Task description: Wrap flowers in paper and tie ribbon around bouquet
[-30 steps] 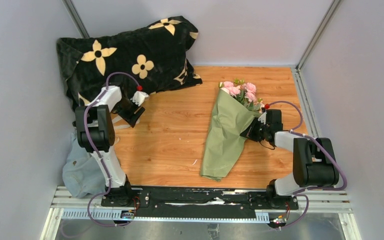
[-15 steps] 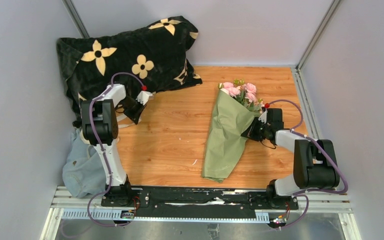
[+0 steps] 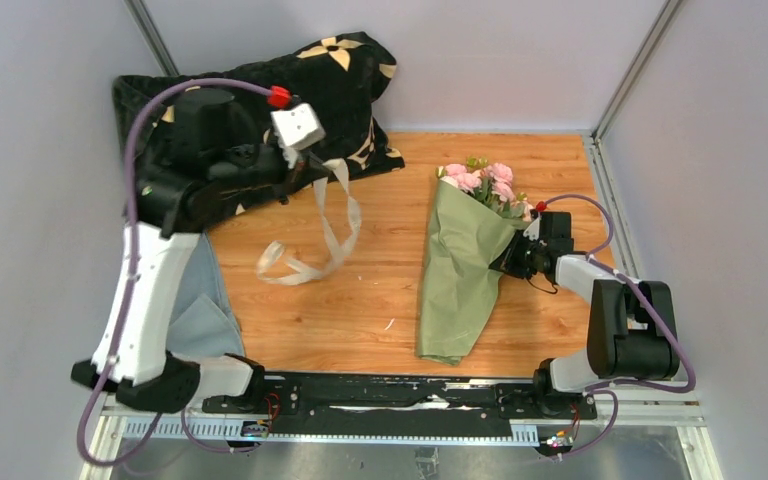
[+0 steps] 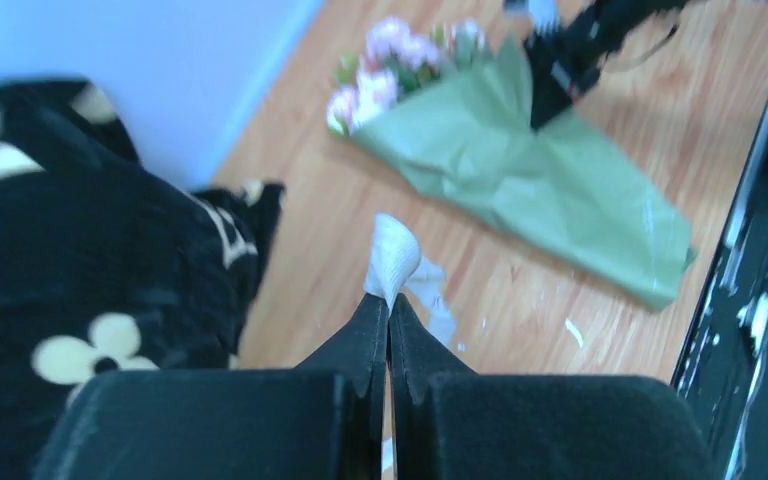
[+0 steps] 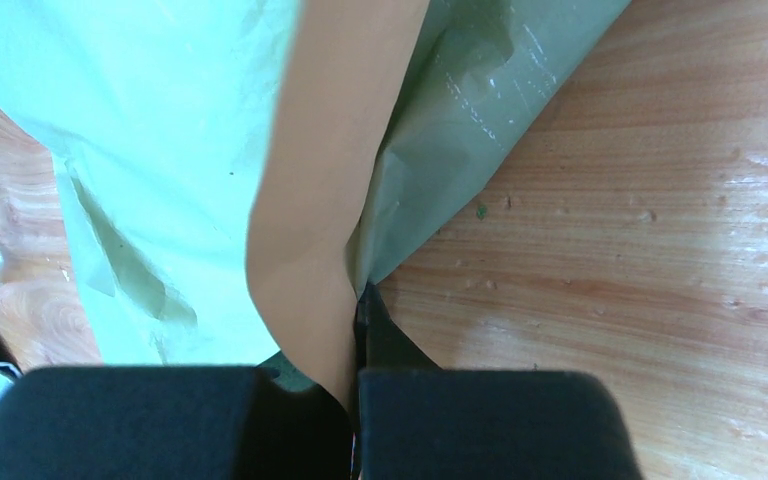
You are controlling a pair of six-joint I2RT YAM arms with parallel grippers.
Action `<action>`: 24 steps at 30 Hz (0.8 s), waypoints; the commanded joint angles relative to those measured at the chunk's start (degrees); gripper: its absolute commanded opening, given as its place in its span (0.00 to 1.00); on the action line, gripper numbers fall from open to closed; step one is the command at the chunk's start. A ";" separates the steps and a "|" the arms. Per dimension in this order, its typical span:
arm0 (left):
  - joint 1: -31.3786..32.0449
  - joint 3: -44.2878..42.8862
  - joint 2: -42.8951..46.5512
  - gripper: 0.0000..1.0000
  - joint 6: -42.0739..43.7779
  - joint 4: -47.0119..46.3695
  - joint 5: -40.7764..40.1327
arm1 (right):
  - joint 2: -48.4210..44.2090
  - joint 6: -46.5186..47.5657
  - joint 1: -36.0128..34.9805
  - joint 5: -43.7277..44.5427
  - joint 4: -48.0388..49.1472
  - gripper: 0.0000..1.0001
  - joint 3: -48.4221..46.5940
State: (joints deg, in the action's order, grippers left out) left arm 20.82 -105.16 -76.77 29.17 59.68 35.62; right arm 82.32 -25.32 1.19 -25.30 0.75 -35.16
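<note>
Bouquet (image 3: 463, 268) on wooden table (image 3: 360, 312), grey walls (image 3: 520, 60)

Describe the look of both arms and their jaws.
The left arm and right arm share white links, bulky black joint housings and looping purple cables with red plugs. The left gripper and right gripper have black jaws tapering to points. A white box sits at the left wrist.
</note>
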 commanded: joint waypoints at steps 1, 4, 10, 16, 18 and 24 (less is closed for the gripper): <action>-0.60 -2.63 -0.14 0.00 -8.82 3.56 5.17 | -1.03 1.37 0.88 1.48 -2.95 0.00 -1.14; -0.02 3.04 0.10 0.00 -8.35 3.52 4.59 | -1.03 1.41 0.92 1.48 -3.10 0.00 -1.35; 8.20 12.58 -0.05 0.00 -3.85 6.03 -0.94 | -0.63 2.12 0.86 1.86 -4.67 0.00 -2.35; 7.46 9.33 1.76 0.00 4.42 13.96 -24.80 | -0.90 2.38 0.86 2.42 -5.22 0.00 -2.75; 0.96 1.30 2.83 0.00 6.33 13.01 -39.19 | -0.54 2.64 0.88 2.45 -5.37 0.00 -2.98; -5.23 -28.56 1.36 0.00 11.61 8.70 -51.85 | 0.93 2.95 0.87 2.42 -4.70 0.00 -3.01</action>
State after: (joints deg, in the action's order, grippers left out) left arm 15.27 -118.19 -77.30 35.92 68.55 -6.22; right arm 82.37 -23.66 1.28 -23.94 -2.68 -36.99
